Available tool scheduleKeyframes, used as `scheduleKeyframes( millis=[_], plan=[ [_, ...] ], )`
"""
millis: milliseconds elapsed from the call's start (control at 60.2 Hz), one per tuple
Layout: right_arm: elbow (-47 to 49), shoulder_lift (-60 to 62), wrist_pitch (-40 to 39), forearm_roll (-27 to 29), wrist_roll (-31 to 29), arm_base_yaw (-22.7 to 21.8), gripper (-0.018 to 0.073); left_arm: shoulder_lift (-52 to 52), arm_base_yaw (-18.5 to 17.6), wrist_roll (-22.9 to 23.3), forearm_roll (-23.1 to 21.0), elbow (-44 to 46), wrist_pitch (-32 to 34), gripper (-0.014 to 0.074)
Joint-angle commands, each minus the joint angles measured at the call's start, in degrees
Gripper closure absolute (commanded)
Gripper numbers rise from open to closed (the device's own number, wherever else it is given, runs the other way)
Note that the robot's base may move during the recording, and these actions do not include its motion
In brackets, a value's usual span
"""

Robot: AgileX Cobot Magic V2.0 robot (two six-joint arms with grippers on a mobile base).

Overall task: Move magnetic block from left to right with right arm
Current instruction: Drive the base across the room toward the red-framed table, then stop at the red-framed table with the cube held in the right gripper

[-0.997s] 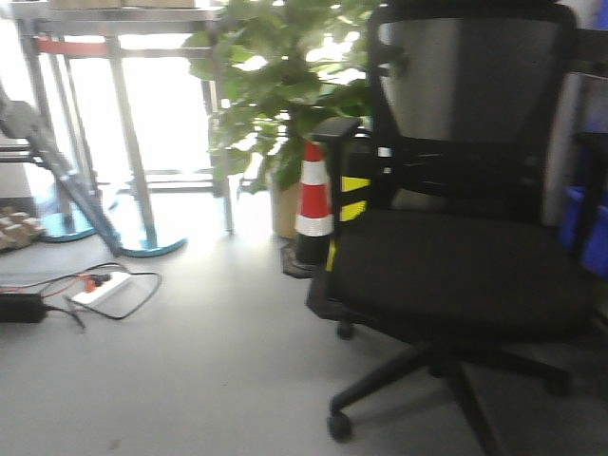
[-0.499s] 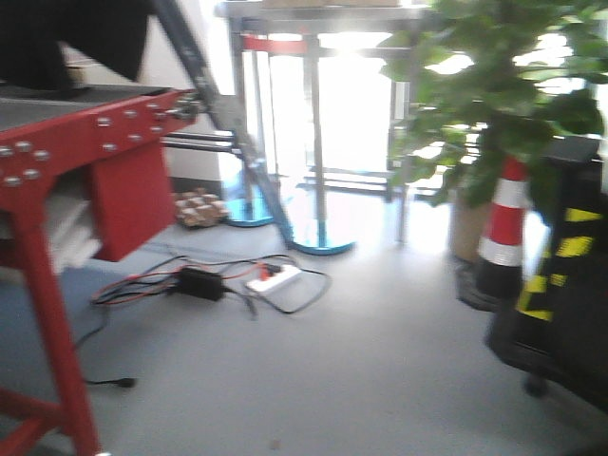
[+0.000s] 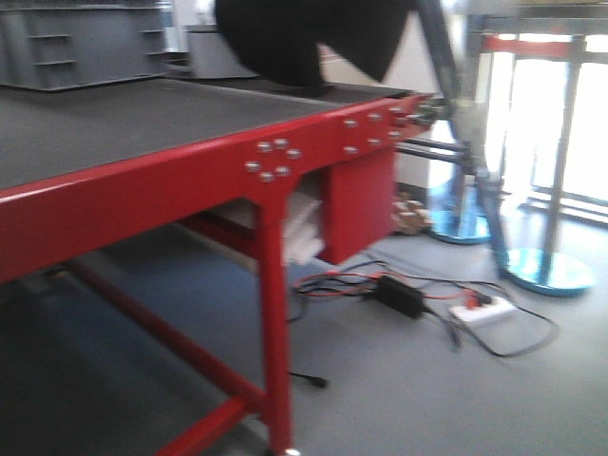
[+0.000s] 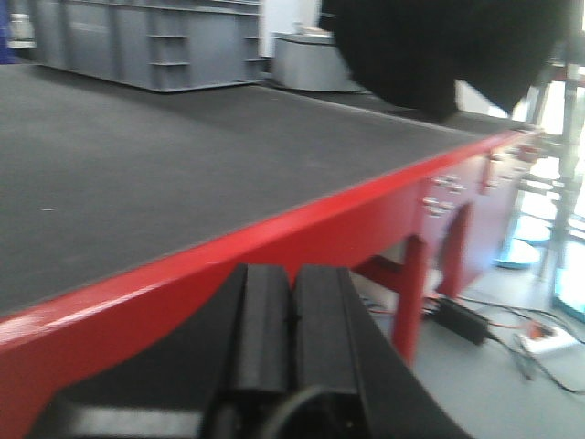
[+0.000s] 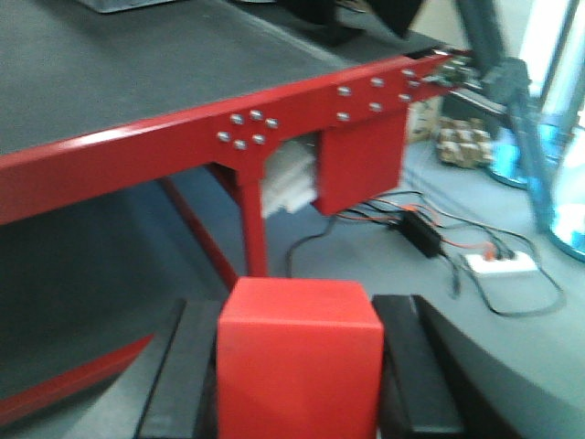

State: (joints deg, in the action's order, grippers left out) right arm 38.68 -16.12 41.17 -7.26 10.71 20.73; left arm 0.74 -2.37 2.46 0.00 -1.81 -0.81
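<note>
Table [image 3: 190, 180] nearer; block [image 5: 297, 352] in end effector [image 5: 298, 380]

The desk [image 3: 190, 185] has a glossy red-painted metal frame with shiny bolts [image 3: 271, 160] under a matt dark grey mat [image 4: 137, 155]; the magnetic block [image 5: 297, 366] looks smooth matt red, the fingers [image 5: 183, 366] matt black plastic.

front cam low beside counter [image 3: 142, 180], facing along its red edge, left wrist cam tight on that edge over left gripper [image 4: 292, 320], right wrist cam further back behind right gripper [image 5: 297, 389] and block [image 5: 297, 347], all share the power strip [image 3: 484, 309]
</note>
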Motion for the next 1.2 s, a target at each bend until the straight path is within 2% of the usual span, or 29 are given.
scheduleKeyframes(
  millis=[0,1180],
  plan=[
    [1.42,-0.89,-5.06,-0.61,-0.21,-0.29,0.0273,0.85,-0.25,0.25,0.00,-0.59,5.15,0.0713],
    [1.42,-0.89,-5.06,-0.61,-0.21,-0.29,0.0273,0.85,-0.25,0.25,0.00,-0.59,5.15,0.0713]
  ],
)
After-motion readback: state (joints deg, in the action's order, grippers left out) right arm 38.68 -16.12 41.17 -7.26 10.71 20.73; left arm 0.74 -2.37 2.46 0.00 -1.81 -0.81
